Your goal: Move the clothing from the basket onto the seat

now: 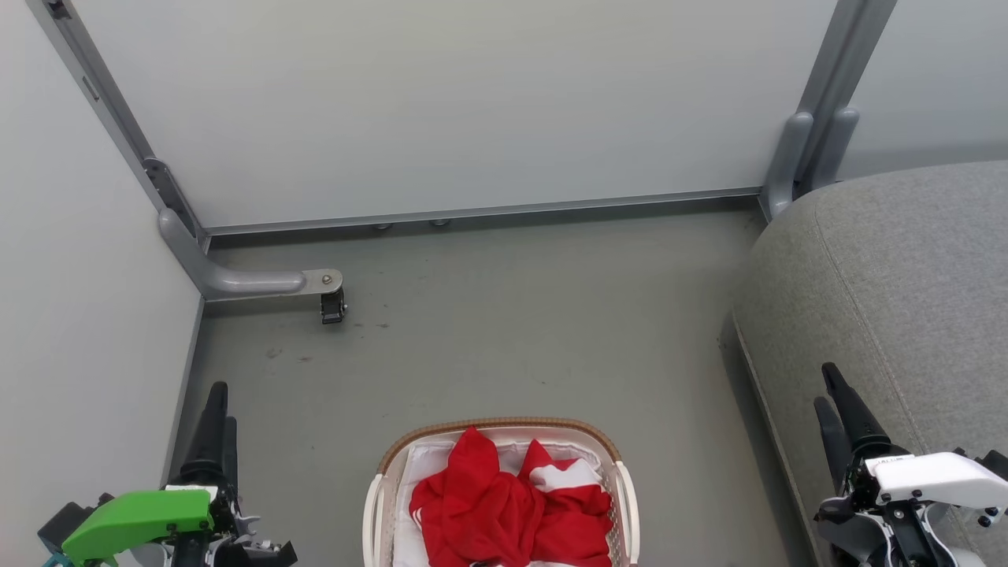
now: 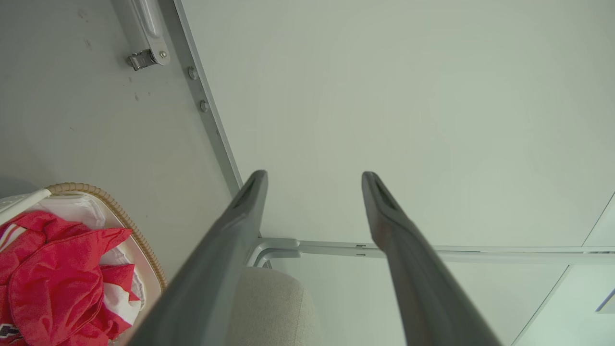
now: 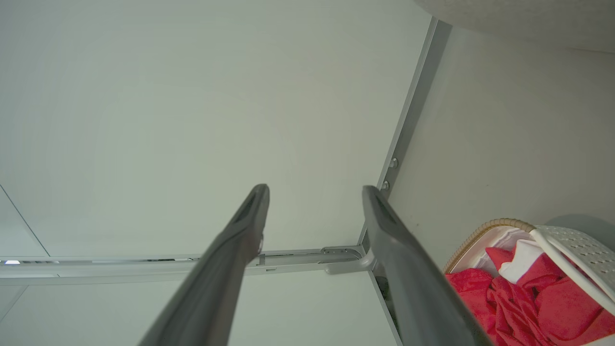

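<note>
Head view: basket (image 1: 496, 426) sits on the grey floor (image 1: 512, 315) at its near edge, mid-width, with its lower part cut off by the frame. Clothing (image 1: 504, 504) is heaped inside it on the white liner (image 1: 409, 480): red fabric with white panels, crumpled, covering most of the basket's inside. Seat (image 1: 890, 299) is grey and upholstered. It takes up the floor's right side and reaches the far right corner by the grey partition post (image 1: 819, 134).

Left gripper (image 1: 224, 403) is at lower left, above the floor's left edge and close to the left wall panel (image 1: 71, 260). It is well apart from the basket, which lies to its right. Right gripper (image 1: 824, 386) is at lower right, over the seat's edge nearest the basket. It is also well apart from the basket, which lies to its left. So the clothing lies between the two grippers, touched by neither.

Left wrist view: the jaws are spread wide with nothing between them and a pale wall behind the fingers (image 2: 226, 250). Basket and red clothing show at lower left, clear of the near finger.

Right wrist view: these jaws are also spread wide and hold nothing. Basket and clothing show at lower right, beside the right-hand finger and not touching it.

A caster foot (image 1: 332, 305) stands at the floor's far left corner.
</note>
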Motion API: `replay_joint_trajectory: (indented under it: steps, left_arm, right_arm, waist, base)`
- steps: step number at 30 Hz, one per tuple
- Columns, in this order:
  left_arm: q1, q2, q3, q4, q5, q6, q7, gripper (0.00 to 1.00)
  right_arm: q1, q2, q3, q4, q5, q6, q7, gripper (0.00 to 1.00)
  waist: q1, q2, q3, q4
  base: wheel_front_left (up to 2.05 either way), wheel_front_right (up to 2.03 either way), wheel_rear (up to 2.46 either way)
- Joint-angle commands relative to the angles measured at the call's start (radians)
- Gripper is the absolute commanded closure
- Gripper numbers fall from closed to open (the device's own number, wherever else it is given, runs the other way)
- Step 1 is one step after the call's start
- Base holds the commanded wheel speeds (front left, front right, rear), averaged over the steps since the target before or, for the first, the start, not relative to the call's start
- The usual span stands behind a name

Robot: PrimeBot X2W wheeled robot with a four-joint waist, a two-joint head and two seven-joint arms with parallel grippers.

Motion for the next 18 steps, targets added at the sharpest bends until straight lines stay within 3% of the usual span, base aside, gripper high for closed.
replay_joint_trajectory:
  steps: [1, 18]
  left_arm:
    - [-0.024, 0.011, 0.000, -0.015, 0.049, 0.000, -0.012, 0.00]
    - [-0.017, 0.016, -0.041, -0.017, 0.461, 0.000, -0.086, 0.00]
  right_arm:
    - [-0.017, -0.022, 0.009, -0.018, -0.037, 0.000, -0.015, 0.00]
    - [-0.027, -0.044, 0.032, -0.034, -0.348, 0.000, -0.089, 0.00]
  waist:
    - [0.0000, 0.0000, 0.000, 0.000]
    - [0.0000, 0.0000, -0.001, -0.003]
  base:
    - [0.00, 0.00, 0.00]
    - [0.00, 0.00, 0.00]
